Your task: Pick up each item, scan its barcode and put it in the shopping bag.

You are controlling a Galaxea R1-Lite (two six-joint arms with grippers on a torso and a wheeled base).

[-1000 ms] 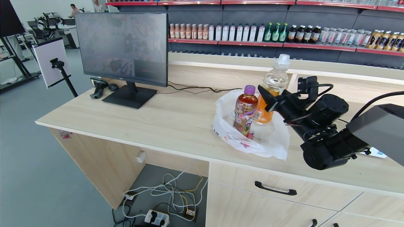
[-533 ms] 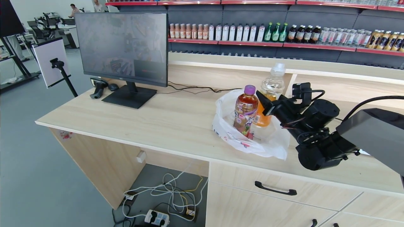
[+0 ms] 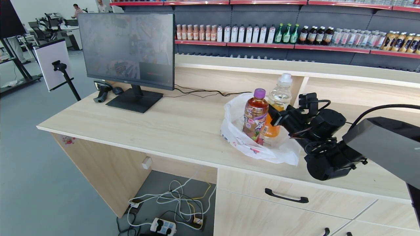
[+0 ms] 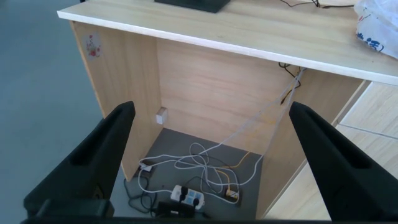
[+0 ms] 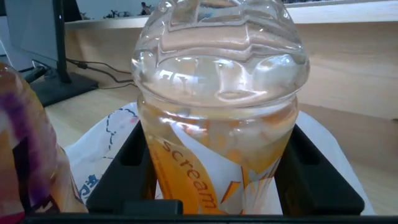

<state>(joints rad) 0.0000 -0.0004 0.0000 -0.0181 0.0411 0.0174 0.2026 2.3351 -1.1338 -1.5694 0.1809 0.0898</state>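
While the left pincer gapes, right pincer grips orange bottle in shopping bag.

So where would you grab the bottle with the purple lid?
The purple-lid bottle stands upright, the bag hides its base, and the orange bottle in the right tool crowds its right side. So probably grip its shoulder, coming from the robot's left.

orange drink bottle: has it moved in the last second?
Yes. The orange drink bottle, held by the right gripper, dropped lower into the shopping bag, edging toward the purple-capped bottle, which stayed put.
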